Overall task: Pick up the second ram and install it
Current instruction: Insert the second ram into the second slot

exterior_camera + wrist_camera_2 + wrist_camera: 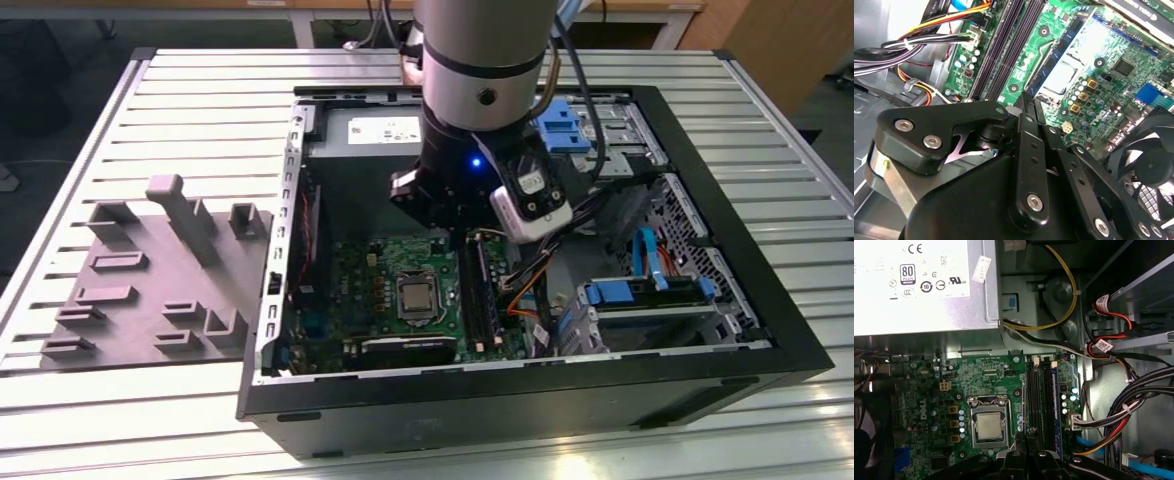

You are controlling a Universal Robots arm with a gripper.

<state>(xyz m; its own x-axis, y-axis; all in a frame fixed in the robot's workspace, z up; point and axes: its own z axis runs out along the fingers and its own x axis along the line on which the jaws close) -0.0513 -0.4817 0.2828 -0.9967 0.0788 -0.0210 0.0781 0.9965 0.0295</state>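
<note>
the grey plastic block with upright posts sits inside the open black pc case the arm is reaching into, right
Not inside: the grey plastic block with upright posts lies on the slatted metal table, outside the open black pc case, on the exterior view's left.

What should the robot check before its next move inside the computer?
1. Gripper close to the memory slots: ok.
2. Fingers shut at the tips: ok.
3. Second ram gripped or seated: cannot tell.
4. Cable bundle lying clear of the slots: ok.
5. Computer case open on top: ok.
</note>
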